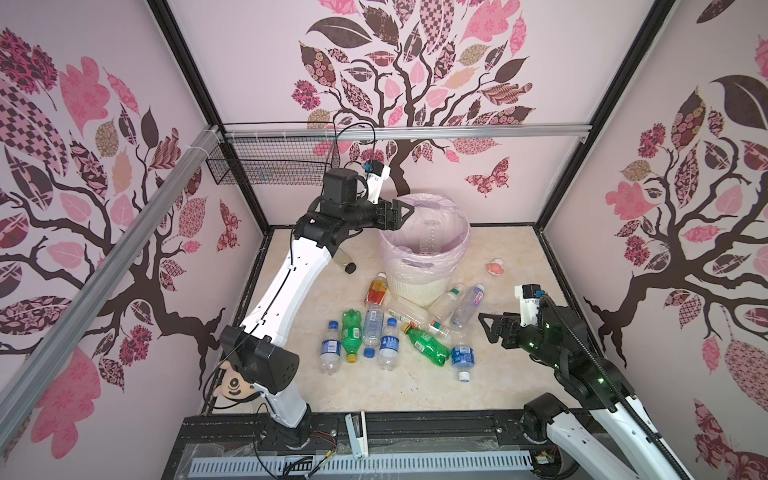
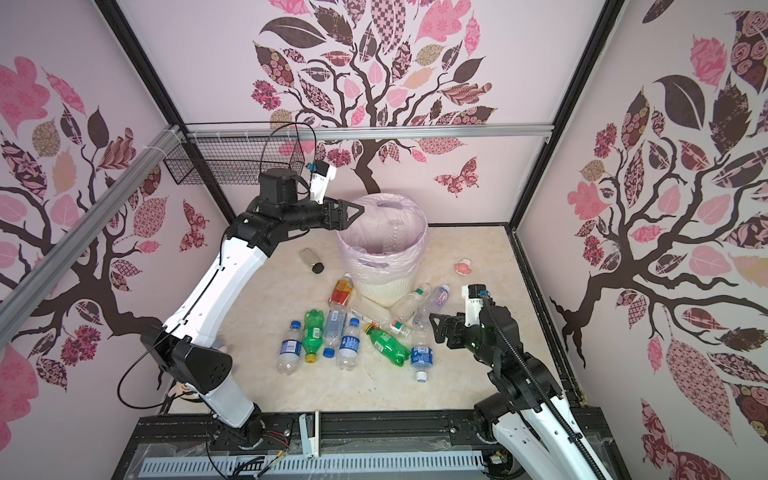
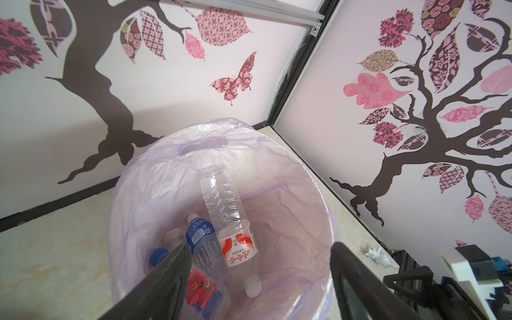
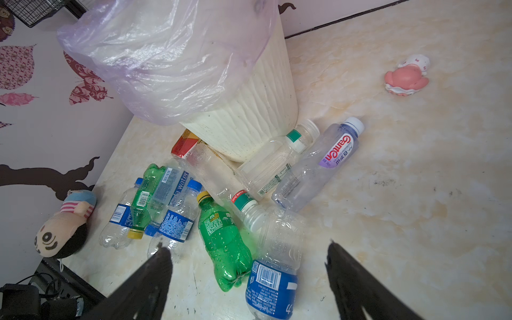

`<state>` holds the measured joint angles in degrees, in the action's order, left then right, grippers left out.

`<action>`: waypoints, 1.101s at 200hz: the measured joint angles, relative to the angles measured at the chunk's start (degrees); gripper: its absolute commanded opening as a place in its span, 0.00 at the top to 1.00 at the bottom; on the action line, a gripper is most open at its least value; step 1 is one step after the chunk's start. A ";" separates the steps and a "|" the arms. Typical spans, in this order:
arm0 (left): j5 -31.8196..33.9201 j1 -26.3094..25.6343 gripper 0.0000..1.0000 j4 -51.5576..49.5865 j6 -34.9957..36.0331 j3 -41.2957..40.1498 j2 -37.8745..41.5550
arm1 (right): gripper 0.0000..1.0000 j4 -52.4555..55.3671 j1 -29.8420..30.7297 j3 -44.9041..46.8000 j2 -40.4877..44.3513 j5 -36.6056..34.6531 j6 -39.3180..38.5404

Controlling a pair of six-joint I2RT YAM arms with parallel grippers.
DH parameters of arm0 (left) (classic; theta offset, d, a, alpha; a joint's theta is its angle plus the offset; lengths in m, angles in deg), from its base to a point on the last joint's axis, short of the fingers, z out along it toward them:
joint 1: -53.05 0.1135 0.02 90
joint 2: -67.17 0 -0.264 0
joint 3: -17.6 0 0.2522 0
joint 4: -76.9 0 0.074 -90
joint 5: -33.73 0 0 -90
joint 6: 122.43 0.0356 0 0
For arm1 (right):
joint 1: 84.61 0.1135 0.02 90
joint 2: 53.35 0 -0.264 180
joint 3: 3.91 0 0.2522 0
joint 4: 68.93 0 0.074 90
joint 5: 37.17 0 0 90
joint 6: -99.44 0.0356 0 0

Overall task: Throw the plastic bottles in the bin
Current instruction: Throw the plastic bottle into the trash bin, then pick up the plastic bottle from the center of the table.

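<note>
Black fingers (image 3: 166,279) of the left hand (image 3: 259,246) stand wide apart right over the bin (image 1: 415,289), and nothing is in them. Down inside, a clear bottle (image 3: 221,202) leans on the bag (image 3: 277,166), with a few more bottles under it. So I think the drop is done. To end it well, the left hand should go up and back without catching the thin bag, or the bin could tip.

Lots more bottles (image 1: 351,332) lie in a heap on the worktop (image 1: 415,395), just in front of the bin. The right hand (image 4: 247,246) hangs over them, wide open and empty too. A blue-label bottle (image 4: 273,288) lies closest to it, just beside a green bottle (image 4: 224,243). That looks like a good next pick: come down across its middle, squeeze softly, and take care not to bump the green one.
</note>
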<state>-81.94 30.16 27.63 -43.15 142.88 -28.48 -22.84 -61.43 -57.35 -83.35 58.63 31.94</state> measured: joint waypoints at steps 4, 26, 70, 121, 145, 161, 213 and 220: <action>0.20 0.00 0.15 -0.26 0.28 -0.70 1.03 | 0.11 0.00 0.00 0.00 0.00 0.00 0.00; 2.64 0.13 0.12 -2.56 2.23 -5.31 7.41 | 0.11 0.00 0.00 0.00 -0.02 0.00 0.00; 6.19 3.19 0.09 -5.09 4.79 -19.89 22.23 | 0.11 -0.02 0.00 0.00 -0.17 -0.02 0.02; 10.43 6.88 0.08 -8.68 6.12 -36.06 36.33 | 0.12 0.04 0.00 0.00 -1.36 -0.31 0.46; 12.55 6.91 0.08 -10.29 6.23 -42.18 40.57 | 0.12 0.15 0.00 0.00 -3.52 -0.31 0.94; 13.84 6.91 0.08 -10.78 6.16 -46.58 43.54 | 0.12 0.28 0.00 0.00 -4.94 -0.24 1.66; 16.00 7.17 0.08 -11.39 5.31 -56.37 50.56 | 0.13 0.81 0.00 2.34 -9.46 0.09 4.61; 16.20 7.17 0.08 -11.32 5.11 -57.35 50.93 | 0.14 0.98 0.00 2.84 -10.12 0.09 4.92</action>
<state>-65.75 37.33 16.31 -38.03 85.53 22.44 -21.85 -61.43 -54.51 -93.47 58.72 36.86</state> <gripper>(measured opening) 0.923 0.869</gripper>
